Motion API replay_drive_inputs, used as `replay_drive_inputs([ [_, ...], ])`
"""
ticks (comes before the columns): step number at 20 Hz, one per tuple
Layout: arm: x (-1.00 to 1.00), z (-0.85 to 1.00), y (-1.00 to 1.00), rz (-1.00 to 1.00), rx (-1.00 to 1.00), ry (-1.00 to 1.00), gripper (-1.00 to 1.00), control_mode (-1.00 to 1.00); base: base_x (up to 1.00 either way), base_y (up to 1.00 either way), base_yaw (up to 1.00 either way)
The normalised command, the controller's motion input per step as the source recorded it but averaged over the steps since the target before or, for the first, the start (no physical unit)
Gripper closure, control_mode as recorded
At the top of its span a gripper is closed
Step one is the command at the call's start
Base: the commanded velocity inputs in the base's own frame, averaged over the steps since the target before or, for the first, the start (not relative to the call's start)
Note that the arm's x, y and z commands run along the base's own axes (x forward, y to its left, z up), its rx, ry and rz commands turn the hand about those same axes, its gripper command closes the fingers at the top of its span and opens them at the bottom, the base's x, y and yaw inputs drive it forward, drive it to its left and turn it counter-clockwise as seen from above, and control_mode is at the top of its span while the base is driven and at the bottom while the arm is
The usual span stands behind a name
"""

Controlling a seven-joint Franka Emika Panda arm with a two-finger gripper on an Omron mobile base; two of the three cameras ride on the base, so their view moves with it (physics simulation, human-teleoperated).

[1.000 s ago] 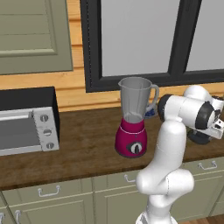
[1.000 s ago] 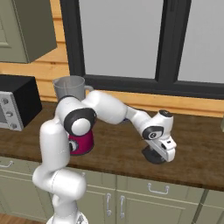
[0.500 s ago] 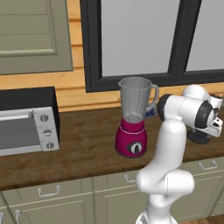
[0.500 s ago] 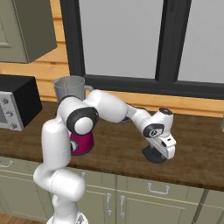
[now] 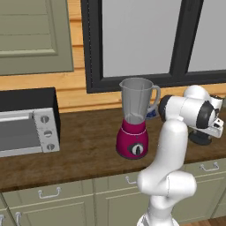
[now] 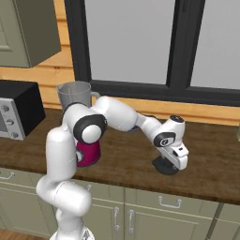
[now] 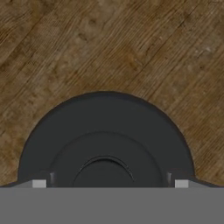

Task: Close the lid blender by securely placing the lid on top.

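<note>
- Lid (image 7: pixel 105 144) lies flat on the wooden counter (image 7: pixel 131 43), black, round, with a raised centre ring; hand view looks straight down on it from close above.
- Gripper (image 7: pixel 107 183) sits just over the lid, fingers spread wide apart; light fingertips (image 7: pixel 39 183) show near the lid's two sides, nothing clamped between them. Can't tell whether they touch the lid.
- Right base view shows the gripper (image 6: pixel 174 161) pointing down at the lid (image 6: pixel 164 166), which lies on the counter (image 6: pixel 211 173) well to the right of the blender (image 6: pixel 82 126).
- In that view the arm covers most of the blender; only the jar top and a bit of the magenta base show.
- Left base view gives the blender (image 5: pixel 134 119) in full: magenta base with black dial, clear grey jar with side handle, jar top open, no lid on it.
- Left base view shows just a dark part of the lid (image 5: pixel 201 139) past the wrist, and the fingers are hidden by the arm.
- Toaster oven (image 5: pixel 26 123) stands on the counter (image 5: pixel 84 145) at left, well apart from the blender; right base view catches its edge (image 6: pixel 16 115).
- Window frame (image 5: pixel 132 84) runs behind the blender, cabinet doors (image 5: pixel 48 196) below the counter.
</note>
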Motion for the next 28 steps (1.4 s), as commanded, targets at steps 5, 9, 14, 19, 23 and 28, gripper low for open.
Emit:
replay_drive_inputs([
  [5,-0.01,-0.44,0.00,0.00,-0.08,0.00,1.00,-1.00,0.00,0.00,0.00],
  [9,0.00,-0.04,0.00,0.00,0.00,0.00,1.00,-1.00,0.00,0.00,0.00],
  [14,0.00,0.00,0.00,0.00,0.00,0.00,1.00,-1.00,0.00,0.00,0.00],
  [19,0.00,0.09,0.00,0.00,0.03,-0.01,1.00,-1.00,0.00,0.00,0.00],
  [23,0.00,0.81,0.00,-0.04,0.13,-0.13,1.00,-1.00,0.00,0.00,0.00],
  [28,-0.17,1.00,0.00,-0.02,0.16,-0.30,1.00,-1.00,0.00,0.00,0.00],
])
